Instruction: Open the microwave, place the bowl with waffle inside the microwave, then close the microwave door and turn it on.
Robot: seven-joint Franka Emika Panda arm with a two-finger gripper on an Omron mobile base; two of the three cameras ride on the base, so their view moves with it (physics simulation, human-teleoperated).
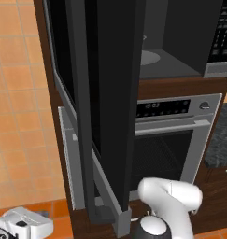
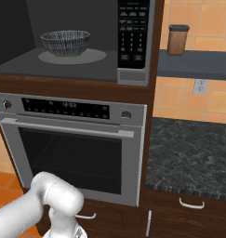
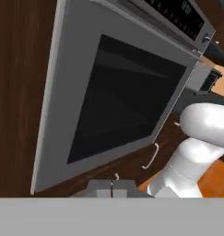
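The microwave [image 2: 86, 69] stands open, its grey inside showing. A striped bowl [image 2: 65, 42] sits on the round turntable [image 2: 72, 57]; its rim hides what is in it. The microwave door [image 1: 117, 84], a wide black panel, is swung far out to the left. Part of the turntable [image 1: 150, 58] shows past its edge. The black keypad strip [image 2: 133, 35] runs down the microwave's right side. My gripper [image 3: 112, 189] is shut on nothing, its fingertips pressed together. It is low down, facing the silver oven's window door [image 3: 122, 106].
The silver oven [image 2: 72, 148] with knobs and a bar handle sits right under the microwave. A dark stone counter [image 2: 193, 153] lies to the right, with a brown canister [image 2: 178, 39] on the shelf above it. Wooden drawers [image 2: 189, 218] run below.
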